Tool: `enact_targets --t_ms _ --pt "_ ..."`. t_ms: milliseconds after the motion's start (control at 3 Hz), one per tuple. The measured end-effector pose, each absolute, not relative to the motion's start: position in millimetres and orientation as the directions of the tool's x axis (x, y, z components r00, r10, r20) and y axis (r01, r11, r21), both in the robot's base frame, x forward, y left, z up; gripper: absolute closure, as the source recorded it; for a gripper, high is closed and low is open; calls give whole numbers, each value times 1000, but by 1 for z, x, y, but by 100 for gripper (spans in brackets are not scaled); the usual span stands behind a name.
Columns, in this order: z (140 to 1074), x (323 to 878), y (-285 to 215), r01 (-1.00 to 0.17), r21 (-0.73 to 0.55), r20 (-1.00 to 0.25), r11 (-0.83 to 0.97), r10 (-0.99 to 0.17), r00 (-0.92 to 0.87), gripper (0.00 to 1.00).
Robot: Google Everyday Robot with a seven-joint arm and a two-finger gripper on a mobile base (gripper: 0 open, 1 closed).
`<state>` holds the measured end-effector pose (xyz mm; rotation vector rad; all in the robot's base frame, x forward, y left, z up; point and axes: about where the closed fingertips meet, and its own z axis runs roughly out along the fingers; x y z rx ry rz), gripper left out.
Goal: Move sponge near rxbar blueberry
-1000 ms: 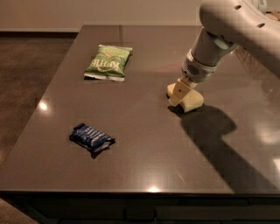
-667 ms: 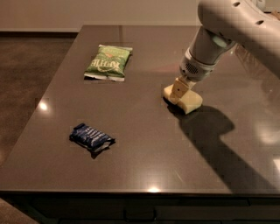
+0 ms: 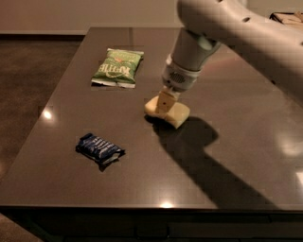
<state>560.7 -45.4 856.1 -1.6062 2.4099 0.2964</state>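
Surface: your desk [image 3: 251, 118] is a dark brown glossy slab. It carries several small bright light glints, one near the left edge, one at the front edge and more on the right side. A broad shadow [image 3: 203, 160] of the arm [image 3: 222, 23] runs from mid-desk toward the front right.

Room: dark floor [image 3: 28, 80] to the left of the desk; a pale wall [image 3: 71, 14] with a darker strip at its base runs along the top of the view. There is a tan object in the far upper right corner, which you cannot identify from here.

End effector [image 3: 164, 105]: low over mid-desk, at the tip of the white arm coming in from upper right. It is clenched on the sponge [image 3: 179, 115], with a cream finger [image 3: 164, 99] pressed against the block's near face.

Sponge: pale yellow, roughly at the desk's centre, tilted in the grip. You cannot tell whether its lower edge touches the surface.

Rxbar blueberry [image 3: 99, 148]: dark blue wrapper lying flat toward the front left, well apart from the sponge.

Green chip bag [image 3: 117, 67]: flat on the far left part of the desk, near the sponge but not touching it.
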Motion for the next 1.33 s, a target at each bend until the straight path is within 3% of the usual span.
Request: enact_targets --t_ms 333,667,1333 --pt "853 540 0 -975 70 -314 210 -923 -221 100" --pt "858 523 31 -994 84 -350 68 -932 -93 82" --pt "866 501 64 -992 89 -403 -94 -914 50 36"
